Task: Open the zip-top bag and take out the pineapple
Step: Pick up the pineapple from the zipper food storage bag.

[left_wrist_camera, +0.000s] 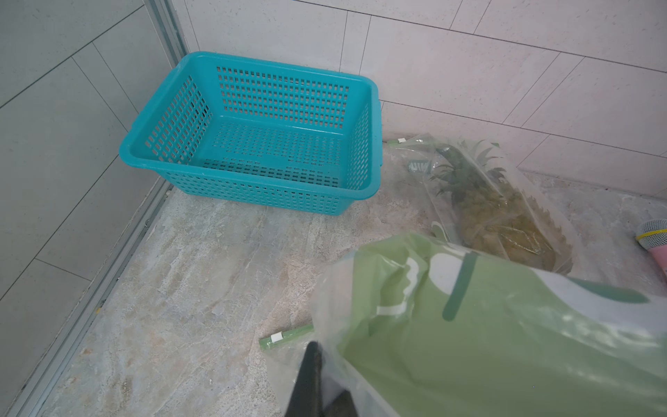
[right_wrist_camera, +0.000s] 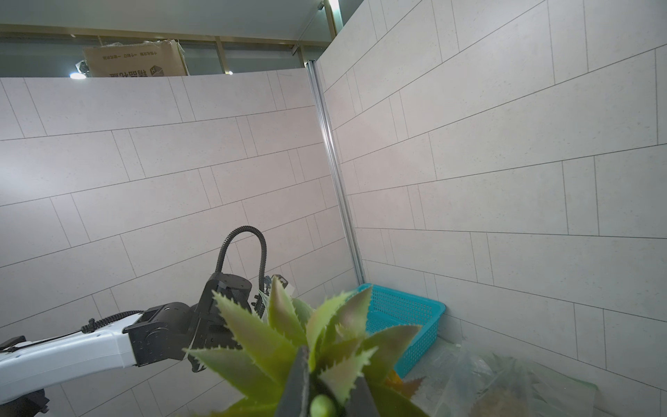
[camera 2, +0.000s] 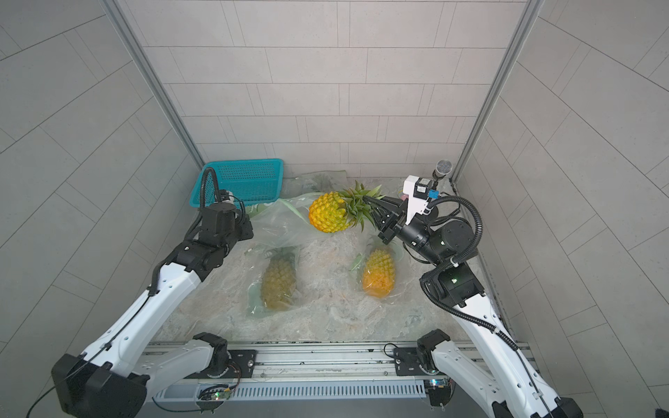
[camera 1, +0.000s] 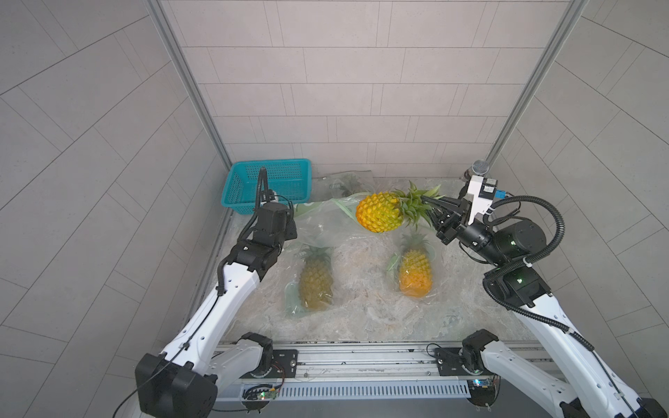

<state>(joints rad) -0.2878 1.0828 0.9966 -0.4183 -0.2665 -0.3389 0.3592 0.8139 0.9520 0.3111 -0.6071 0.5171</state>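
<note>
Marble tabletop (camera 1: pixel 362 307): right gripper (camera 1: pixel 427 208) clamps pineapple (camera 1: pixel 380 217) crown; left gripper (left_wrist_camera: pixel 326 390) (wrist view only) pinches zip-top bag (left_wrist_camera: pixel 505 343).

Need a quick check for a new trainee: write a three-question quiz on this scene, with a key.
1. True or false: the right jaws grip the bare pineapple by its leafy top.
2. What do the left jaws pinch? A) the basket rim B) the empty bag C) nothing
3. Fill in: ___ bagged pineapples lie on the table.
Key: 1 true; 2 B; 3 three.
</note>
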